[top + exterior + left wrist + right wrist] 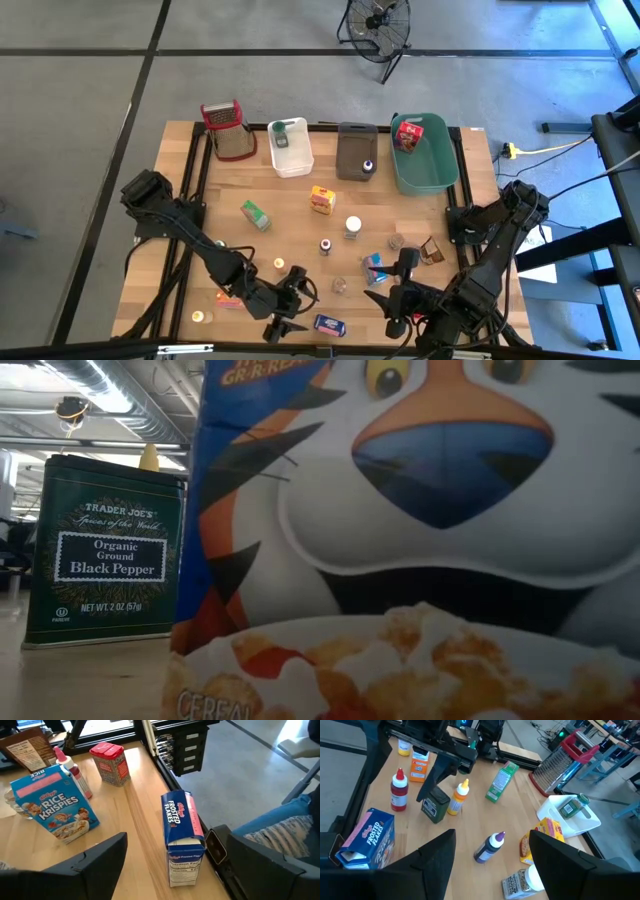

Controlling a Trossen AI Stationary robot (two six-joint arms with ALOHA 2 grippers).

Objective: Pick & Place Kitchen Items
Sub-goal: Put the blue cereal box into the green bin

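Observation:
Small kitchen items stand scattered on the wooden table [200, 230]. A blue Frosted Flakes box [328, 324] stands by the near edge and fills the low view [420, 540]. My left gripper [285, 322] is open just left of it. In the left wrist view the box [182, 837] stands a little ahead of the open gripper [175, 852], untouched. My right gripper [400, 310] is open near the near edge, right of the box. A purple-capped bottle [487, 847] stands upright ahead of the open right gripper [492, 835].
Red-topped grater [228, 130], white tub [290, 147], grey tub [357, 150] and green tub [430, 165] line the far edge. Rice Krispies box [55, 802], red tin [110, 764], black pepper tin [105, 550], yellow bottle [460, 797] and green box [499, 782] stand around.

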